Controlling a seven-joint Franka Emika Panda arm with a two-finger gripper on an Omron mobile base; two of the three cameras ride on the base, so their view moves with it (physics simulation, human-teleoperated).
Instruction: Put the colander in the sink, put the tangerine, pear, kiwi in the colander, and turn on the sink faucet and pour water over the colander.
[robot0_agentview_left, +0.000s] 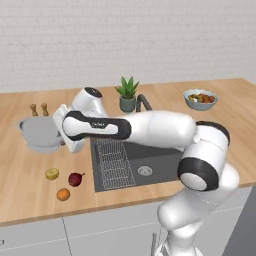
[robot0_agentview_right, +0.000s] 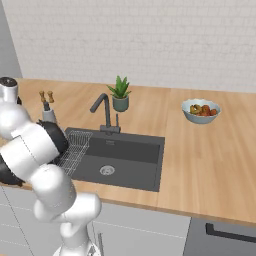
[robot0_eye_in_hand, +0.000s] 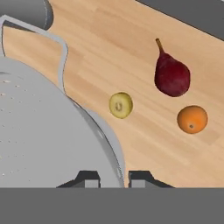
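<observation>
I see the wide pale grey round colander (robot0_agentview_left: 40, 132) on the wooden counter (robot0_agentview_left: 20, 170) left of the dark charcoal rectangular sink (robot0_agentview_left: 155, 160), nothing visible in its bowl. My gripper (robot0_eye_in_hand: 113, 178) is pinched on the colander's rim, one dark fingertip on each side of the thin wall. The sink holds only its wire rack (robot0_agentview_left: 114, 162) and steel drain (robot0_agentview_left: 144, 170). On the counter beside the colander lie the yellow-green halved kiwi (robot0_eye_in_hand: 120, 105), dark red pear (robot0_eye_in_hand: 171, 75) and small orange tangerine (robot0_eye_in_hand: 192, 119), apart from one another. Behind the sink stand the dark angular faucet (robot0_agentview_right: 104, 112) and a potted plant (robot0_agentview_right: 120, 93); right of the sink sits a bluish bowl of fruit (robot0_agentview_right: 200, 110).
</observation>
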